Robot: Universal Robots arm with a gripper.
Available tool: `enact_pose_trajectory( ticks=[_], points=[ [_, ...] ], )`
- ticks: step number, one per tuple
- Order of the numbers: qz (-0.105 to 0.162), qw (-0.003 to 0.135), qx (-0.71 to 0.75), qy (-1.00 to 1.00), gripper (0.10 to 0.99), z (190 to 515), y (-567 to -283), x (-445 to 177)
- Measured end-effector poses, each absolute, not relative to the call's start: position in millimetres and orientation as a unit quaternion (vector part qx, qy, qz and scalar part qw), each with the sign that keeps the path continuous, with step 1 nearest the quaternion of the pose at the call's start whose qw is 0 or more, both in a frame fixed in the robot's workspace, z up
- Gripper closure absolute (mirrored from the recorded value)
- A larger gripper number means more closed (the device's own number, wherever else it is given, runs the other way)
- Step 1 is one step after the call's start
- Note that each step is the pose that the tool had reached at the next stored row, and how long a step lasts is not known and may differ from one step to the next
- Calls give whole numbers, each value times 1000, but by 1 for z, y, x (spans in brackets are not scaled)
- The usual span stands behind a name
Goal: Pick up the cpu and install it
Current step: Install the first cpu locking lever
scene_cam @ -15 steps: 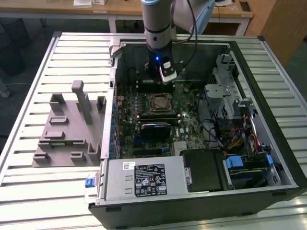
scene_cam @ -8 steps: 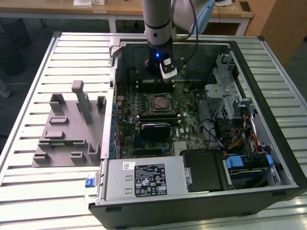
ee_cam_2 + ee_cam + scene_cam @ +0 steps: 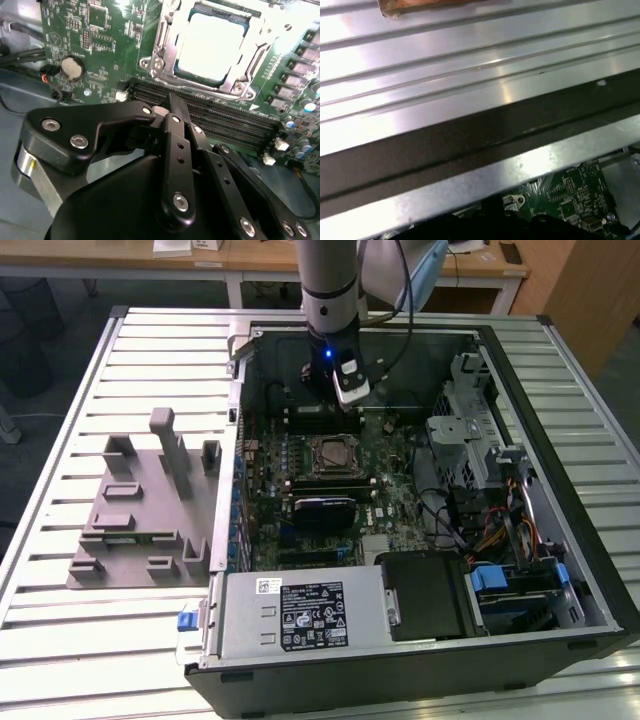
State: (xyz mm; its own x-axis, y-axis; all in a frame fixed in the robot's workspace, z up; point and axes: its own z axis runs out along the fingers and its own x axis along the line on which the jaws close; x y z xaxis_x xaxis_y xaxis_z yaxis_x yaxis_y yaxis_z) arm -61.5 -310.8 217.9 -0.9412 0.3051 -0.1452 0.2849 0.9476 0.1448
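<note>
The cpu [image 3: 212,42], a flat square chip with a shiny silver top, lies inside the metal-framed socket [image 3: 159,64] on the green motherboard [image 3: 95,45]. In the exterior view the cpu [image 3: 328,452] sits mid-board inside the open computer case [image 3: 560,570]. My gripper [image 3: 338,398] hangs from the arm just beyond the socket, over the dark memory slots [image 3: 225,120]. In the second wrist view the gripper [image 3: 170,100] looks shut with nothing in it, its tips a short way from the socket frame and not touching the chip.
A grey slotted plastic tray [image 3: 140,525] lies on the slatted metal table [image 3: 60,640] at the exterior view's left of the case. Drive cages and cables [image 3: 480,470] crowd the case's right side. A black case rim [image 3: 470,145] shows in the first wrist view.
</note>
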Motion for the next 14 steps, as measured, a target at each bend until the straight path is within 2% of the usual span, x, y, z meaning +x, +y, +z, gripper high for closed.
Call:
enact_pose_trajectory(
  ticks=[7,14],
  points=[
    [37,65,153,985,980,218,-313,-59],
    [34,53,153,986,980,217,-323,-56]
  ],
)
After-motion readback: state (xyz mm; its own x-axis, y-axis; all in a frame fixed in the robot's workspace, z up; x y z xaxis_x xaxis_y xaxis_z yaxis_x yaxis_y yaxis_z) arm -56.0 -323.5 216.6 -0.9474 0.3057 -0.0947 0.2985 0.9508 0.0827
